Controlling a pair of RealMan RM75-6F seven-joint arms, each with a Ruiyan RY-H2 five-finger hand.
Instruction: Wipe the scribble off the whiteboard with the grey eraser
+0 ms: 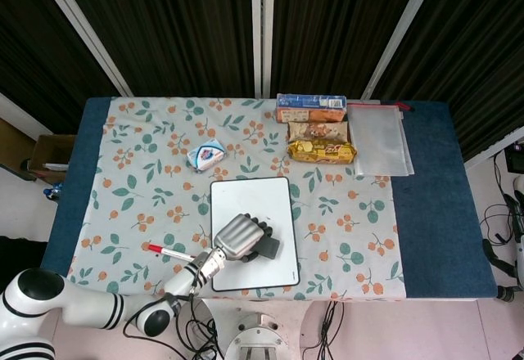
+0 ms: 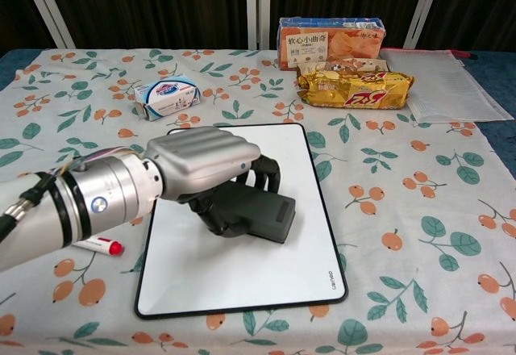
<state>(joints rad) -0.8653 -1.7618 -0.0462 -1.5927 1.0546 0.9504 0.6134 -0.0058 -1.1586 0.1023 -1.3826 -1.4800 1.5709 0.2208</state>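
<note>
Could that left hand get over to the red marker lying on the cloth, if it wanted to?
Probably yes. The red marker lies on the tablecloth just beside the left forearm, with nothing between them. But the left hand is holding the grey eraser on the whiteboard, so it would need to let go first.
</note>
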